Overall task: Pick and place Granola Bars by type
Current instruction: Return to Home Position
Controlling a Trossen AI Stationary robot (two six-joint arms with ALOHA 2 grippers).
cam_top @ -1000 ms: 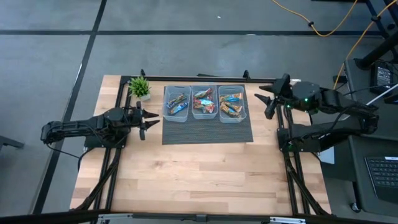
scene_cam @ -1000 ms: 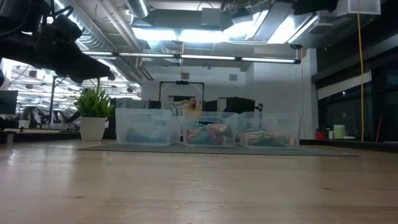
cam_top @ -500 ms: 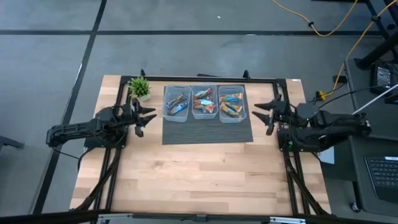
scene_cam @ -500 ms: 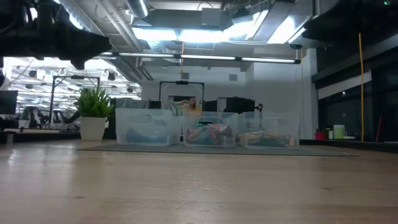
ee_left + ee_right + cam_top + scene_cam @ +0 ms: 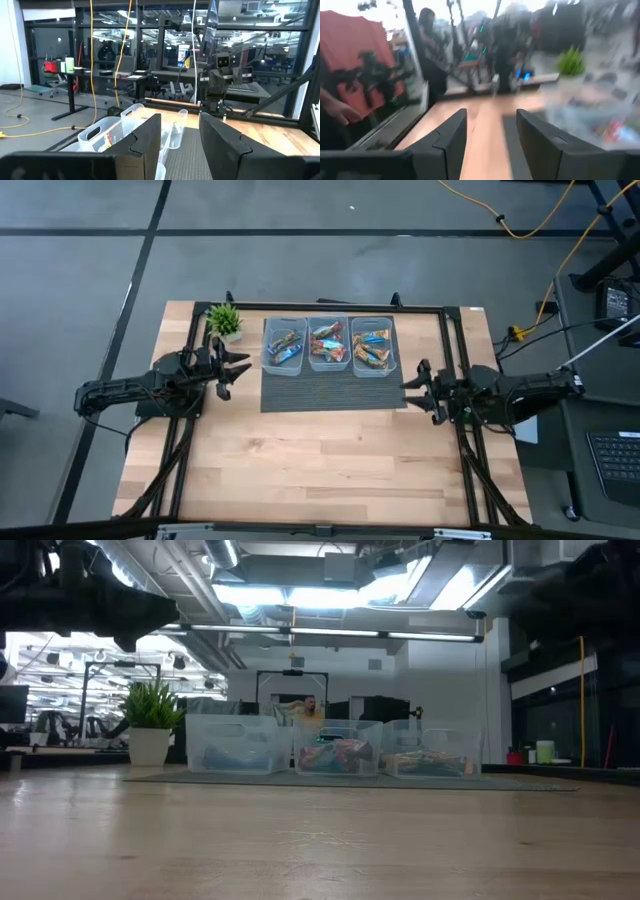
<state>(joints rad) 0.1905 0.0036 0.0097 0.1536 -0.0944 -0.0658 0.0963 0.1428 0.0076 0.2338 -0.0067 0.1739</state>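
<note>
Retraction on the right side is the change. The right gripper (image 5: 417, 388) was up near the right-hand bin a second ago and has since dropped back and folded in. It now hangs in the air, just off the right edge of the dark mat (image 5: 335, 392) and apart from the bins (image 5: 328, 321). Its wrist view shows its fingers (image 5: 451, 137) partly open with nothing between them.

The left gripper (image 5: 236, 370) has barely shifted over the same second, nudging slightly toward the plant (image 5: 225, 320). It hangs beside the mat's left edge, fingers (image 5: 150, 140) parted and empty.

The Granola Bars (image 5: 328, 343) have not moved. Every bar that shows lies inside one of the three clear bins lined up along the far side of the mat, with blue-wrapped ones mostly in the left bin, reddish in the middle and yellow-tan in the right.

Judgement: with both hands empty and pulled clear and no bar in transit, sorting looks done and the arms are parking, with nothing left to grasp on the table (image 5: 320, 460).
</note>
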